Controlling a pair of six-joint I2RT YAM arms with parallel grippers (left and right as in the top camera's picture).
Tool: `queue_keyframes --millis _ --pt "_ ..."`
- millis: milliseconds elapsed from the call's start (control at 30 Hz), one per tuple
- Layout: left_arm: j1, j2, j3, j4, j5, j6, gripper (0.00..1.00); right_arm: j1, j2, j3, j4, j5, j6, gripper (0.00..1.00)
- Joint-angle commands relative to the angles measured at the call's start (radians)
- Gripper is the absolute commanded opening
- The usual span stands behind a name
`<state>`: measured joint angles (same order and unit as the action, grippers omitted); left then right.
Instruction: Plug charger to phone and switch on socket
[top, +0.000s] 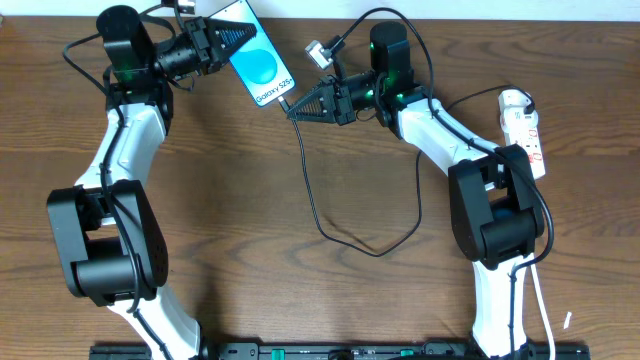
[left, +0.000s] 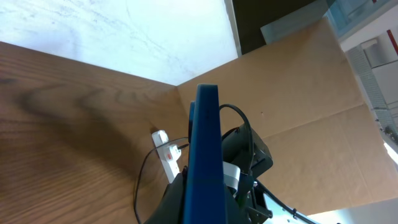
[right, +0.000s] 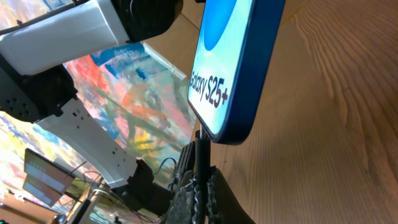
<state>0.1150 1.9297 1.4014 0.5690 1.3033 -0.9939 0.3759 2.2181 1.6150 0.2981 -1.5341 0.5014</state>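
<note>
Right now the plug tip of the charger (right: 202, 146) is meeting the bottom edge of the phone (right: 231, 74), just below the "Galaxy S25+" lettering. Whether it is seated in the port or only touching the rim, I cannot tell. The phone is being held tilted near the far edge of the table (top: 250, 250), its blue screen showing in the overhead view. The right gripper (right: 200, 190) is pinching the charger just behind the tip, jaws clenched on it, while the rest of the thin black cable is trailing in a loose loop across the wood. The left gripper (top: 232, 42) is clamping the phone from its left side, bracing it.

The step in hand, as I judge it, is the insertion itself. Doing it well is calling for the plug to be lined up with the phone's long axis and pushed straight along it, not at a slant. The left arm should be bracing firmly so the phone is not pivoting in its grip. The slack loop is helping, since nothing seems to be tugging the tip sideways. The socket (top: 525, 125) is lying well apart at the table's right side, beside the right arm, its switch waiting for the later step.
</note>
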Motion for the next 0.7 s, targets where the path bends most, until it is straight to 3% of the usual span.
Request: queue_keyframes --millis 0,667 --pt "-0.008 -0.035 0.010 0.008 0.026 0.013 0.08 -0.006 0.008 0.006 0.005 -0.006 0.011 0.01" --pt "-0.027 -0.035 0.010 0.008 0.033 0.013 0.08 -0.006 0.008 0.006 0.005 -0.006 0.045 0.01"
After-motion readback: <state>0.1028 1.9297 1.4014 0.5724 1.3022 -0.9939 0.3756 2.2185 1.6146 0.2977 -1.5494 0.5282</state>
